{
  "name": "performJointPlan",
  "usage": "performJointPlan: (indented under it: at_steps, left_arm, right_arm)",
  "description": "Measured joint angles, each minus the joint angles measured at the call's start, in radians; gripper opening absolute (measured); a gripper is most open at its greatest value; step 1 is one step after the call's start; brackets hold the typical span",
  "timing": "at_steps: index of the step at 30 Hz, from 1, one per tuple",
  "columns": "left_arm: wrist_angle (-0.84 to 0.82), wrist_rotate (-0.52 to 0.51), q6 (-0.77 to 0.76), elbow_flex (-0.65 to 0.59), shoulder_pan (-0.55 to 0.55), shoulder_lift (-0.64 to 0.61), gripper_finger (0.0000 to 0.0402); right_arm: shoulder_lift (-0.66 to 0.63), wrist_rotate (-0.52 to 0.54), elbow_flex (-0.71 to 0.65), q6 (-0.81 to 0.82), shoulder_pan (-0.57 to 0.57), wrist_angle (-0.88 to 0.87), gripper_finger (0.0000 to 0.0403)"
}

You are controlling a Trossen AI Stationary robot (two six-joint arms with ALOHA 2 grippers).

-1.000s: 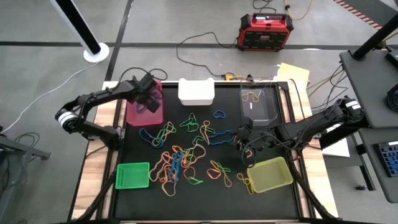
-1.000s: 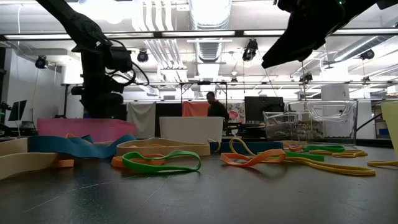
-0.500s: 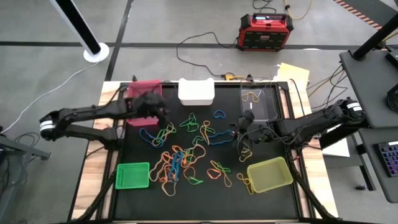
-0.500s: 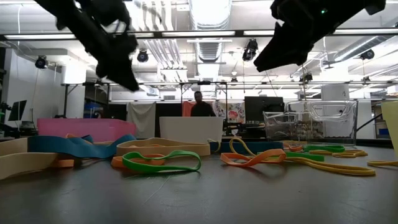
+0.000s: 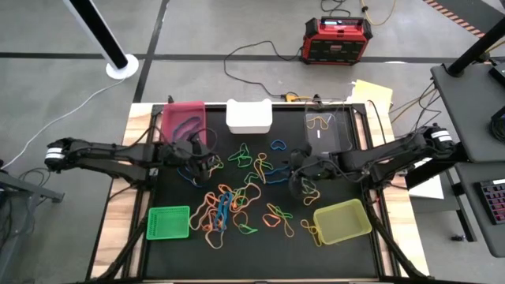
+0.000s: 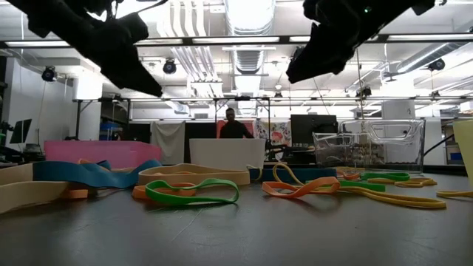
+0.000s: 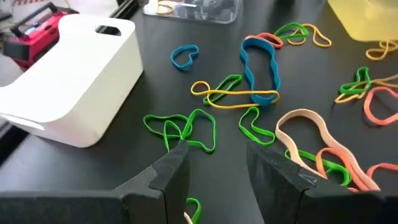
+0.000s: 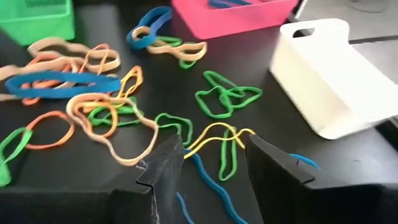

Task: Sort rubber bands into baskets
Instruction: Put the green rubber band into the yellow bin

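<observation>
Hovering with both sets of fingers parted and nothing between them, I have my left gripper [image 5: 207, 162] above the rubber bands [image 5: 237, 197] just in front of the pink basket [image 5: 184, 120], and my right gripper [image 5: 293, 167] over the bands near the middle of the black mat [image 5: 260, 248], beside the clear basket [image 5: 327, 130]. To pick cleanly, I judge each gripper should drop onto one loop lying apart from the tangle, such as the green band [image 7: 183, 129] ahead of my left fingers, and pinch one strand only. Most bands lie scattered between the white basket [image 5: 249, 116], green basket [image 5: 168, 222] and yellow basket [image 5: 342, 222].
</observation>
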Motion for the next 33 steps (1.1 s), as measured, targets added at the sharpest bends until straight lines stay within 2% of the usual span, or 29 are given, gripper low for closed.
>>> performJointPlan:
  at_steps: [5, 13, 18, 22, 29, 33]
  left_arm:
    - [0.012, 0.0, -0.065, 0.003, -0.001, 0.013, 0.0141]
    - [0.074, 0.0, -0.073, 0.017, -0.006, 0.039, 0.0141]
    - [0.079, 0.0, -0.073, 0.017, -0.006, 0.047, 0.0141]
    - [0.083, 0.0, -0.088, 0.017, -0.006, 0.066, 0.0141]
    - [0.122, 0.0, -0.096, 0.015, -0.013, 0.149, 0.0141]
    - [0.222, 0.0, -0.063, 0.015, -0.013, 0.223, 0.0141]
  right_arm:
    - [0.052, -0.074, 0.016, -0.025, 0.0, -0.009, 0.0158]
    - [0.152, -0.08, 0.055, -0.021, -0.017, -0.011, 0.0148]
    - [0.258, -0.079, 0.138, -0.009, -0.073, -0.035, 0.015]
    - [0.34, -0.087, 0.237, -0.016, -0.117, -0.137, 0.0148]
    - [0.429, -0.117, 0.334, -0.086, -0.122, -0.241, 0.0152]
    - [0.425, -0.142, 0.332, -0.105, -0.123, -0.246, 0.0152]
